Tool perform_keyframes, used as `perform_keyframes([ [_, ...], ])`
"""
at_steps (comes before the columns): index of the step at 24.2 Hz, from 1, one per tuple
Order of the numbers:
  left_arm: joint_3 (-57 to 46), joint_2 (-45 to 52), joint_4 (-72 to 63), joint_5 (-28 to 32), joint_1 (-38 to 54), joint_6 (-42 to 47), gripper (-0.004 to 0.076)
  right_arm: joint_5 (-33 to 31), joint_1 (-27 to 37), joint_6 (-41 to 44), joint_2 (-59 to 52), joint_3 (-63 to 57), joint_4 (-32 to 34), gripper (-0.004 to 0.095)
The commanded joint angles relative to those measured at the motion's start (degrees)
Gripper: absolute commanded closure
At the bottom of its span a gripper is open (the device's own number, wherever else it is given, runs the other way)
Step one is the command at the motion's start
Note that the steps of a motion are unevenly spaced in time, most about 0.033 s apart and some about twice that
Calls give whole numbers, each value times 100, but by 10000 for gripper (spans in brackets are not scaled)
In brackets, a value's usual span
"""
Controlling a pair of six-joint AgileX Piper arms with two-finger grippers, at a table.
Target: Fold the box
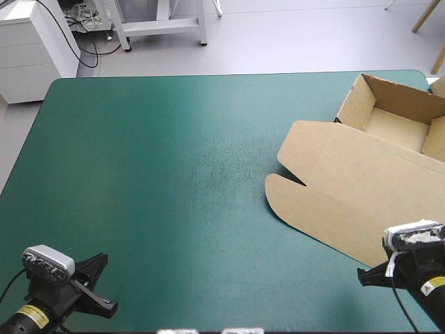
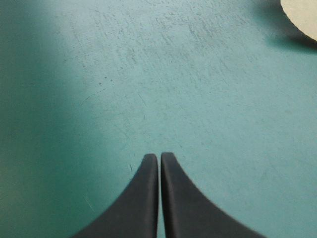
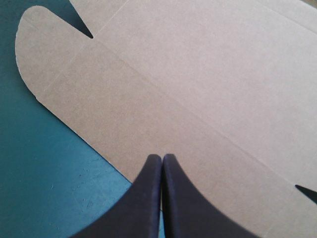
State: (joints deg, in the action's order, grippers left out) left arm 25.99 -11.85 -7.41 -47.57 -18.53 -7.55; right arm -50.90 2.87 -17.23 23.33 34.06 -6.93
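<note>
The brown box [image 1: 361, 188] lies at the table's right side. Its walls stand raised as an open tray [image 1: 393, 104] near the far right corner. The lid lies flat toward the near edge, with a rounded flap [image 3: 39, 44] at its left end. My right gripper [image 1: 363, 275] is shut with nothing held; its tips [image 3: 162, 157] hover over the lid's near edge. At the near left corner my left gripper [image 1: 103, 261] is also shut and holds nothing, pointing over the bare cover [image 2: 159, 156]. A corner of the box [image 2: 303, 15] shows far ahead of it.
The teal-green cover [image 1: 160, 167] spreads from the box's left flap to the table's left edge. The box's right part runs out past the table's right edge in the high view.
</note>
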Motion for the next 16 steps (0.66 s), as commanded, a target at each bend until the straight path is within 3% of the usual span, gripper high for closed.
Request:
perform_keyframes([
  [1,131,-76,-99,401,-32,44,731,733,-14,-55,-551,-510,-172,924],
  [4,131,-76,-119,401,-32,44,731,1061,-14,-33,-1110,-694,-338,924],
  [16,131,-76,-95,401,-32,41,731,1053,-14,-33,-1154,-706,-362,924],
])
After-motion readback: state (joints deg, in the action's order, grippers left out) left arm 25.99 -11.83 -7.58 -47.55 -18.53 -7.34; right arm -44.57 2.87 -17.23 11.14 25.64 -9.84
